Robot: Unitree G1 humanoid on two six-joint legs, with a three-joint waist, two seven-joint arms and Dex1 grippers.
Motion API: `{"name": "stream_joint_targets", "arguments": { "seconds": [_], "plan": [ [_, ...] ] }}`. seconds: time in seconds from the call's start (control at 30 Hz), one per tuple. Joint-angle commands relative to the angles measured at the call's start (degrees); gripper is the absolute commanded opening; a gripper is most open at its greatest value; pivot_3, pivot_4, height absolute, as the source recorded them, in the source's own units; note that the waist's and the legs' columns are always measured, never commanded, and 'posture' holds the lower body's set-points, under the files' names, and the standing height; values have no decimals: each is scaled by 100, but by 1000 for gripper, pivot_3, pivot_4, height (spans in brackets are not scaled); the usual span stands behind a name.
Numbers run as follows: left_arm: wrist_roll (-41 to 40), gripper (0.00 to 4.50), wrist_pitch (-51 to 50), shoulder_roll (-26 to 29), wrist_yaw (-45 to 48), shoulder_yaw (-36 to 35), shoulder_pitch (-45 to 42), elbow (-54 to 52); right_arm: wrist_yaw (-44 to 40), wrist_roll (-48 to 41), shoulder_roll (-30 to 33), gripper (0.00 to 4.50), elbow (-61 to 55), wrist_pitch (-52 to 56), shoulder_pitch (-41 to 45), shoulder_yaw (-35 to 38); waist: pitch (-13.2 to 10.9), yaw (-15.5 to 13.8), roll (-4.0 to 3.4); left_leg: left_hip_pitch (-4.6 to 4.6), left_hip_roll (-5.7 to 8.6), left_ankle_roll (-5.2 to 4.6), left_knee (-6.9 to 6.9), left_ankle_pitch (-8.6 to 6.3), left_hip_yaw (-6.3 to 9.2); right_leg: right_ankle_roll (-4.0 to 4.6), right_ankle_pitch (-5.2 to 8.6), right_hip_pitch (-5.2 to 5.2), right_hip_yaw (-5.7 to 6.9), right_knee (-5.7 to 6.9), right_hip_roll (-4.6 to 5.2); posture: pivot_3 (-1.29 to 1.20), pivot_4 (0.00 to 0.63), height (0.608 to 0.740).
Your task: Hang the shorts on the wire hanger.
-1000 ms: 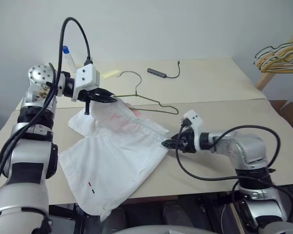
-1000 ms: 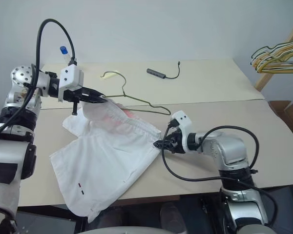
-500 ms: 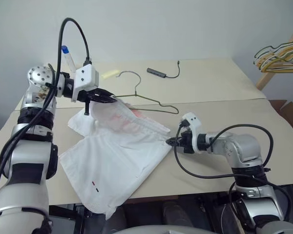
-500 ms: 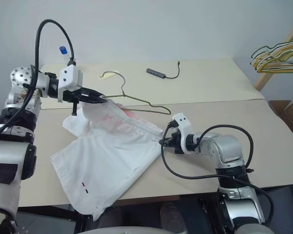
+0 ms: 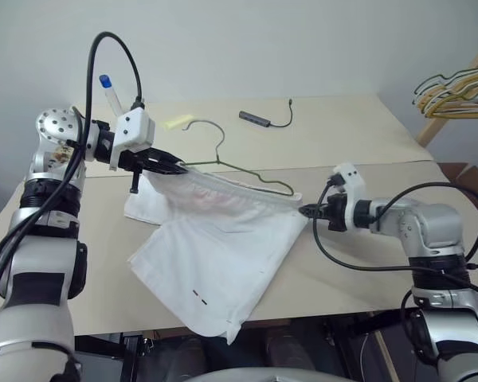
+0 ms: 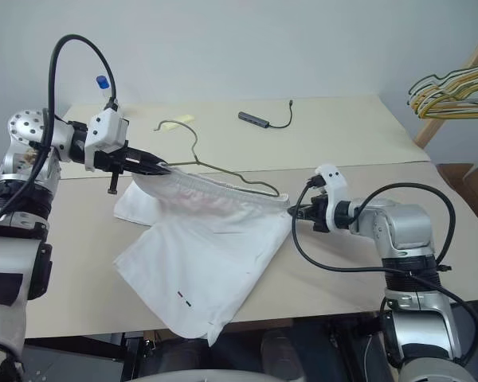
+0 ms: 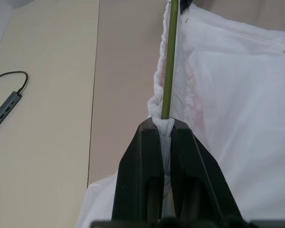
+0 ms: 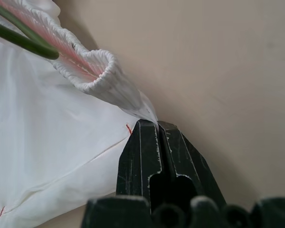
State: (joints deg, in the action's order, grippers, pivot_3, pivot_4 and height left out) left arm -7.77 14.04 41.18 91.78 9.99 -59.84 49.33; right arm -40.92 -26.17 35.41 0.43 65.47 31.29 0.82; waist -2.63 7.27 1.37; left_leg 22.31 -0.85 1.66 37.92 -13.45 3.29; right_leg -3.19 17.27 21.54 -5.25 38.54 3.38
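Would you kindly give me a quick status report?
Left gripper shut on shorts and wire hanger. Right gripper shut on waistband. Waistband stretched taut. Nothing in the way.

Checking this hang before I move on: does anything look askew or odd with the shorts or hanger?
Yes. The shorts are stretched by the waistband between the left gripper and right gripper, while the legs sag over the table edge. The wire hanger lies along the waistband, its left end pinched with the cloth.
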Motion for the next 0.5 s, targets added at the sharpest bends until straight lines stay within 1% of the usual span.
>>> {"name": "stream_joint_targets", "arguments": {
  "seconds": [0.03, 0.13, 0.3, 0.5],
  "plan": [
    [68, 0, 53, 125, -54, -163, -60, -36, 6, -33, 260, 41, -180, -93, 105, 275, 0, 0, 0, 0, 0, 0, 0, 0, 0, 0, 0, 0, 0, 0, 0, -92, 0, 740],
    [206, 0, 102, 115, -136, -123, -57, -30, -33, -16, 381, 41, -374, -206, 97, 223, 0, 0, 0, 0, 0, 0, 0, 0, 0, 0, 0, 0, 0, 0, 0, -94, 0, 740],
    [339, 0, 182, 35, -333, -108, -87, -50, -293, 109, 828, 41, -1261, -684, 172, -120, 0, -5, 0, 3, 0, 0, 0, 0, 0, -2, 1, 3, 0, -1, 1, -103, 0, 740],
    [548, 0, 277, -110, -579, -55, -241, 109, -565, 477, 1339, 41, -1894, -1074, 835, -809, -1, 8, -2, 3, -1, 0, 0, 0, -5, -3, 2, 8, -4, -1, 0, -110, 0, 740]
  ]
}}
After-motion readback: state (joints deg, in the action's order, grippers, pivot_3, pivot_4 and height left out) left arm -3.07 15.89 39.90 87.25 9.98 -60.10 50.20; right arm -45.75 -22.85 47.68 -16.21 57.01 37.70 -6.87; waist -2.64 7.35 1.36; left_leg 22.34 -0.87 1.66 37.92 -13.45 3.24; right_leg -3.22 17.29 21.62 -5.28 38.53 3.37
